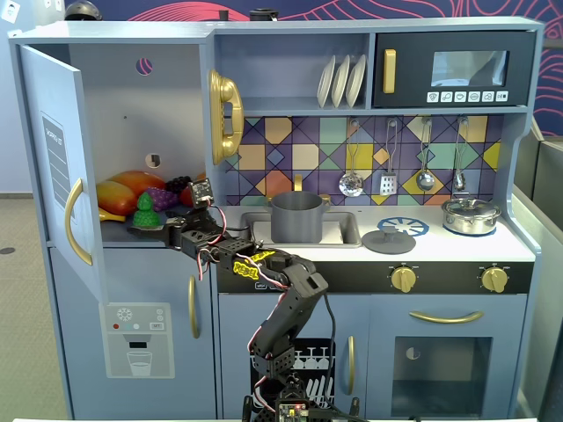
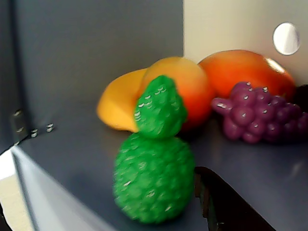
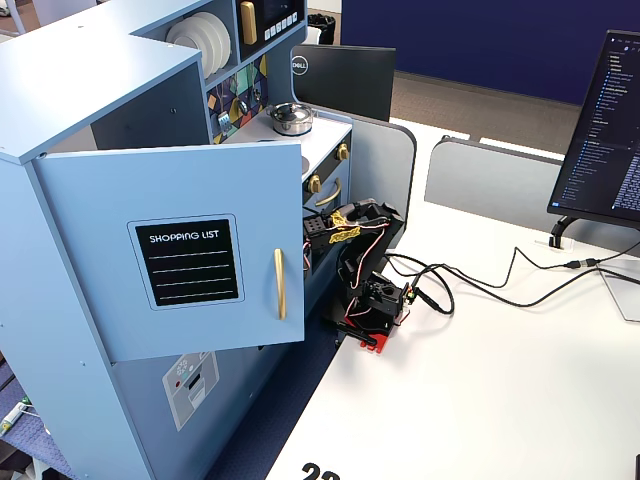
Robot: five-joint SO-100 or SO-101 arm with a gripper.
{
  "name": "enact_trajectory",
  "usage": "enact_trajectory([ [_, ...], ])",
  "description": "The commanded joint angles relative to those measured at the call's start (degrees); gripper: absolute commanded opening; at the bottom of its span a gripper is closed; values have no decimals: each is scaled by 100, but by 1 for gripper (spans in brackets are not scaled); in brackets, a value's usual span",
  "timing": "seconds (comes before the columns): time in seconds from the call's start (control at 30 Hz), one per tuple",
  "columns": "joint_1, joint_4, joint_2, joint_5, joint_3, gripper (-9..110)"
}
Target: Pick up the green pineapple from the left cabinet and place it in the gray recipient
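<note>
The green pineapple [image 1: 145, 209] stands upright at the front of the shelf in the left cabinet [image 1: 167, 105], whose door [image 1: 57, 167] is swung open. In the wrist view the pineapple [image 2: 154, 178] fills the lower centre. My gripper [image 1: 153, 228] reaches into the cabinet and is open [image 2: 103, 197]. One black finger [image 2: 226, 207] sits just right of the pineapple, and the other shows only at the bottom left corner. The gray recipient [image 1: 296, 217] stands in the sink to the right. In the side fixed view the open door [image 3: 170, 250] hides the gripper and the pineapple.
Yellow-orange fruits [image 2: 183, 86] and a purple grape bunch [image 2: 260, 113] lie behind the pineapple. A flat gray lid [image 1: 388, 240] and a silver lidded pot [image 1: 471, 215] sit on the counter. The arm's base [image 3: 372, 310] stands on a white table with cables.
</note>
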Motion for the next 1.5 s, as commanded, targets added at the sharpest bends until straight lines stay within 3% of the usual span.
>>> enact_trajectory([
  [0.0, 35, -237, -272, 9, -589, 48],
  [0.77, 193, -466, -2197, 62, -2320, 44],
  [0.93, 123, -413, -2268, -132, -2364, 34],
  [1.2, 35, -70, -1986, -483, -1951, 1],
  [1.47, -149, -44, -1573, -378, -2039, 0],
])
